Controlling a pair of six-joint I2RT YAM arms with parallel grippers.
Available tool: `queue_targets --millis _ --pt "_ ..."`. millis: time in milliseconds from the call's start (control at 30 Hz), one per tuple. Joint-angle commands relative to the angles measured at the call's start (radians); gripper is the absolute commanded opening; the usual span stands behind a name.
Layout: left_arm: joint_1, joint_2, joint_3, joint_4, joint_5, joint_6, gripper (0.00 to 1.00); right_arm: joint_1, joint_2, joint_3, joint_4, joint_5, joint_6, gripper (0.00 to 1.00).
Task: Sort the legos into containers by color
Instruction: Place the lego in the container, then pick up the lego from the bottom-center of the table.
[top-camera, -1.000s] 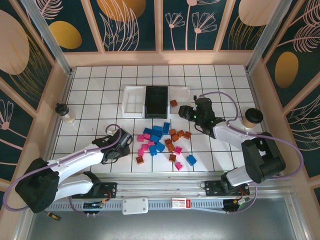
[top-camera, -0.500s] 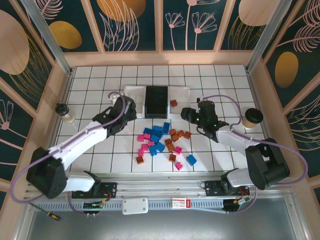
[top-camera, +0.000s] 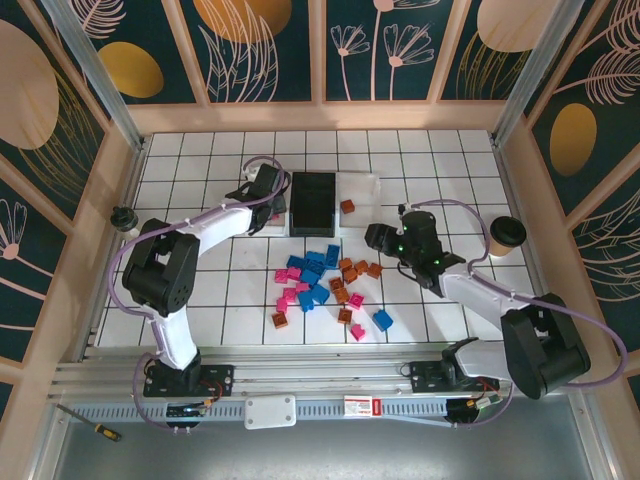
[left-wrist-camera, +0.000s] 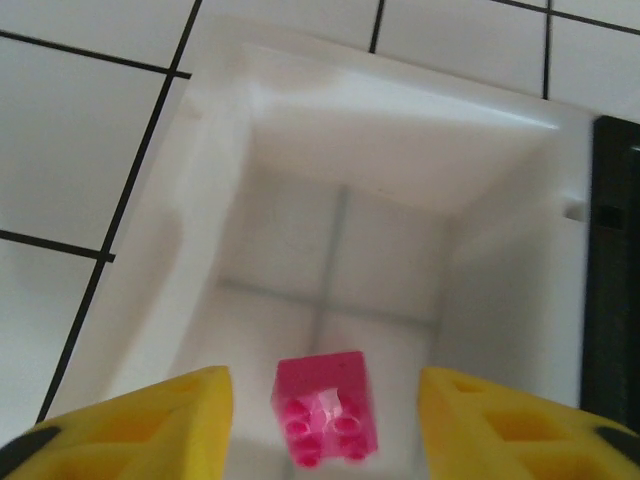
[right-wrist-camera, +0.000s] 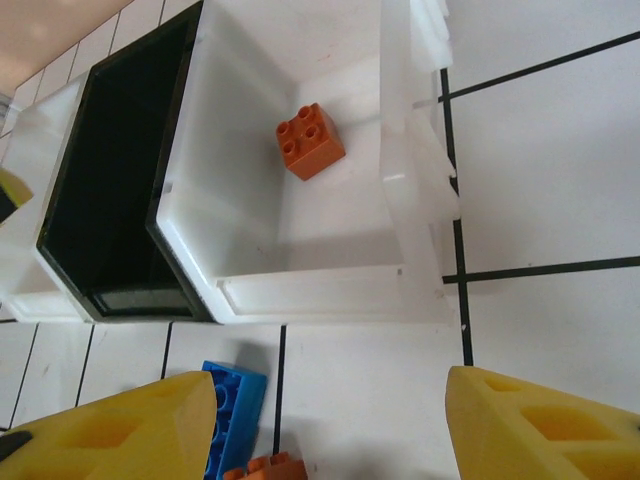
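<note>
Overhead from behind, wrist cameras close over containers

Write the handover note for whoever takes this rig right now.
Grippers: the left gripper is open over the left white tray; the right gripper is open and empty, near the right white tray.
Done: one pink brick lies loose in the left tray, one orange brick in the right.
Left: the black tray looks empty; the pile of pink, blue and orange bricks on the tiles needs sorting.
</note>
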Motion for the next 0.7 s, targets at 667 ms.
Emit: queue_targets --millis 667 --pt "0.003 -0.656 -0.528 0.261 0.327 -0.148 0.93 0.258 -0.279 -0.117 -0.578 0.093 0.156 0.63"
